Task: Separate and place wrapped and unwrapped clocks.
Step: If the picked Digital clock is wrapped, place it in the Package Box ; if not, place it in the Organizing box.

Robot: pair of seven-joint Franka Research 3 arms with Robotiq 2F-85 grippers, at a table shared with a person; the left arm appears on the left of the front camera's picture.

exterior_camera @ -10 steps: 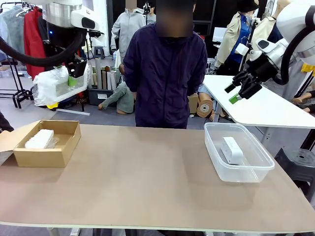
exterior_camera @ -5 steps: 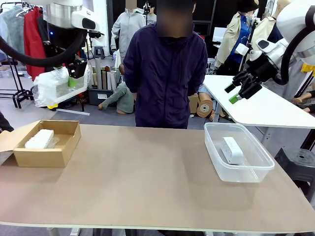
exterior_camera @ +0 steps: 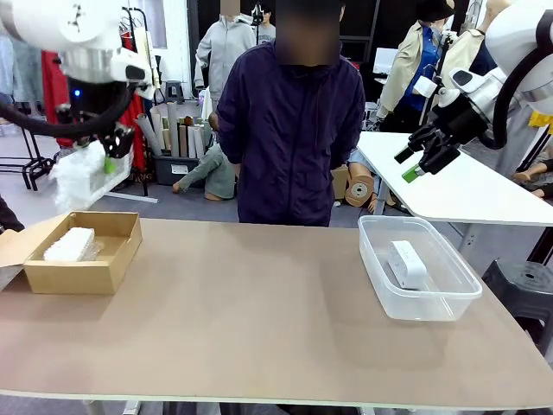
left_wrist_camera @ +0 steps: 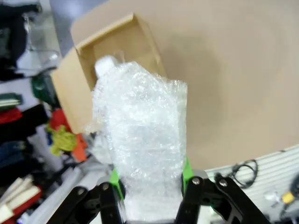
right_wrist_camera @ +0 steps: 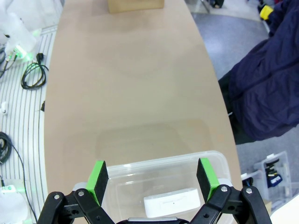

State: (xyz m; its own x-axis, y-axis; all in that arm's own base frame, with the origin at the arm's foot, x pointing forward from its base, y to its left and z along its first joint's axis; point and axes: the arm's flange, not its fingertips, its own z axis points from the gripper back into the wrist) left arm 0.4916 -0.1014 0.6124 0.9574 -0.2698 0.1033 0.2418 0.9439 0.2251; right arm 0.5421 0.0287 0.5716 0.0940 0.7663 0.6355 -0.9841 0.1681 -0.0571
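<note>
The left gripper (exterior_camera: 105, 161) hung in the air above the far left of the surface (exterior_camera: 259, 320), clamped on a bubble-wrapped clock (exterior_camera: 79, 173); in the left wrist view its green pads (left_wrist_camera: 186, 169) pressed both sides of that bundle (left_wrist_camera: 142, 140). Below it, an open cardboard box (exterior_camera: 86, 275) at the left edge held a second wrapped clock (exterior_camera: 71, 244). At the right, a clear plastic tub (exterior_camera: 432, 304) contained the bare clock (exterior_camera: 407, 264). The right gripper (exterior_camera: 418, 161) was raised beyond the tub with its jaws spread wide and nothing between them; its wrist view looked down at the tub (right_wrist_camera: 140, 172) and the bare clock (right_wrist_camera: 172, 203). A person (exterior_camera: 289, 130) stood at the far side.
</note>
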